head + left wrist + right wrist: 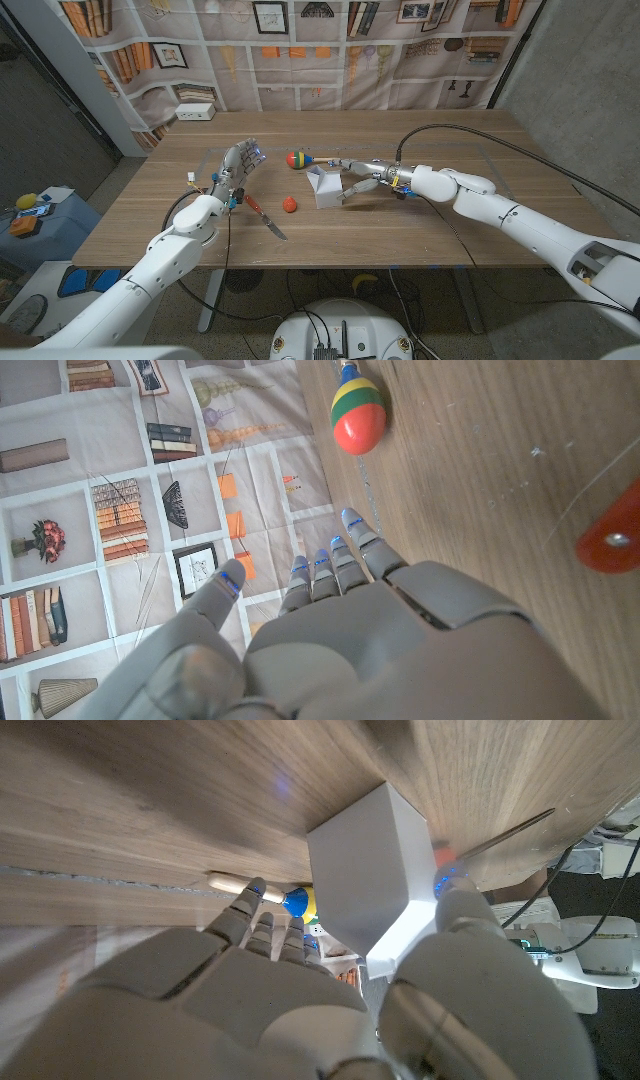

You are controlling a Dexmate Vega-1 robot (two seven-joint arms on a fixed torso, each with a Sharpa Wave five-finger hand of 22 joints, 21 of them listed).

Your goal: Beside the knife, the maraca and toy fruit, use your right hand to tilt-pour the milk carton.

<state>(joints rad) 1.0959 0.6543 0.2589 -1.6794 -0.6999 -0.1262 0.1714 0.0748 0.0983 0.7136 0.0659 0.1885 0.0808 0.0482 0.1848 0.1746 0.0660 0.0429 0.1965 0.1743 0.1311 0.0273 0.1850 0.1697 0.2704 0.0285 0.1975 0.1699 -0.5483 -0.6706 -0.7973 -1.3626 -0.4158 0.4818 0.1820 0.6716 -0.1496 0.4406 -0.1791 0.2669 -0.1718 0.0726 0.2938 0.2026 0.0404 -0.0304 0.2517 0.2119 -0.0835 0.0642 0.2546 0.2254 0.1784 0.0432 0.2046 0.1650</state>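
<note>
Near the middle of the table (480,170) stands the milk carton (323,185), a small white box, and the right hand (362,177) reaches in on it from the robot's right side. In the right wrist view the carton (370,865) sits between the thumb (455,900) on one side and the other fingers (262,915) on the other, its peaked top nearest the palm. The thumb looks to touch one face; whether the other fingers press the opposite face I cannot tell, but the hand is still open, not yet closing.

What matters for the pour is how the carton lies to the hand. In the head view it leans a little rather than standing square, and the forearm lies roughly level across the table, pointing at the carton's side — so I judge that a roll of the wrist would tip its top over.

The maraca (296,159) lies just behind the carton, its stick running toward the right hand. The toy fruit (289,205), small and red, sits just in front and to the left, and the knife (266,219) lies farther left, near the left arm.

The left hand (238,166) stands well apart from the carton, raised with the fingers apart and holding nothing — the left wrist view shows the fingers (345,555) straight, with the maraca (358,415) beyond them.
</note>
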